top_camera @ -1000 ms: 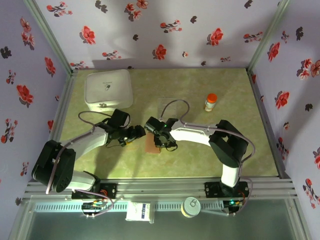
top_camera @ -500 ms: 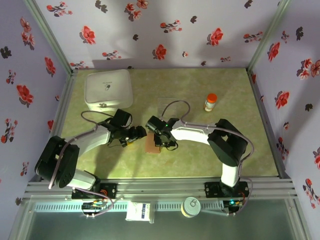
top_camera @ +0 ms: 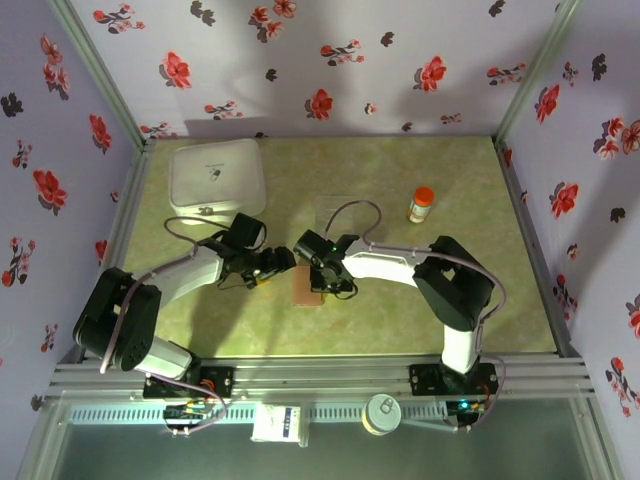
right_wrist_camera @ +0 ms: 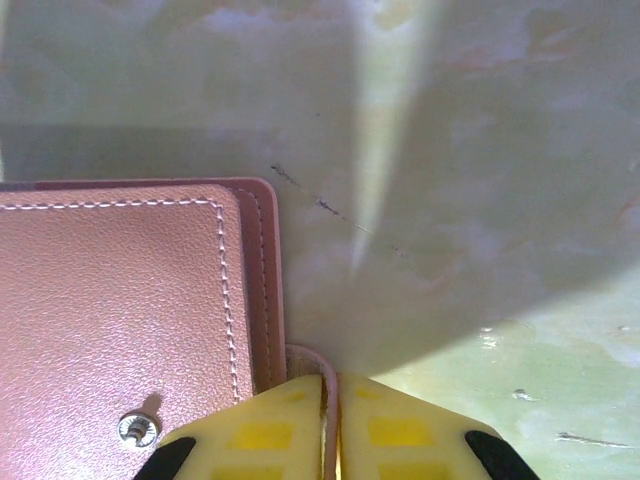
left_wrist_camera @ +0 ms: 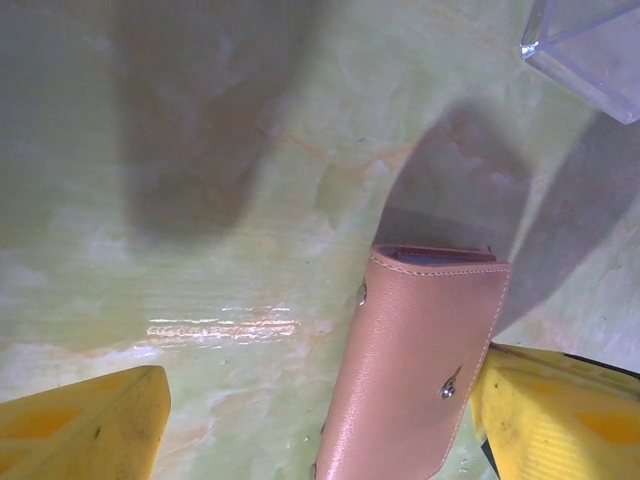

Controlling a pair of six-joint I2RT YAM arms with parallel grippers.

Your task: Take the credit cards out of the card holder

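So the card holder is laid flat on the green table, closed up with the brown outer side facing up. 2 small metal studs can be seen on it from the left wrist camera.

The right gripper is brought in low at the holder's right edge. Its 2 yellow fingers are pressed together, with a thin strip of the brown leather pinched between them, so the card holder is clamped at that edge.

The left gripper is parked at the holder's upper-left corner in the top view, with its fingers spread wide apart. From its wrist camera, the card holder is seen lying between the 2 fingers, pushed up close to 1 of them. Actual contact can't be confirmed.

Past the far end of the holder a clear plastic box is set on the table. Well off to the holder's upper left a white square box is placed, and well off to its upper right a small bottle with an orange cap is stood upright.
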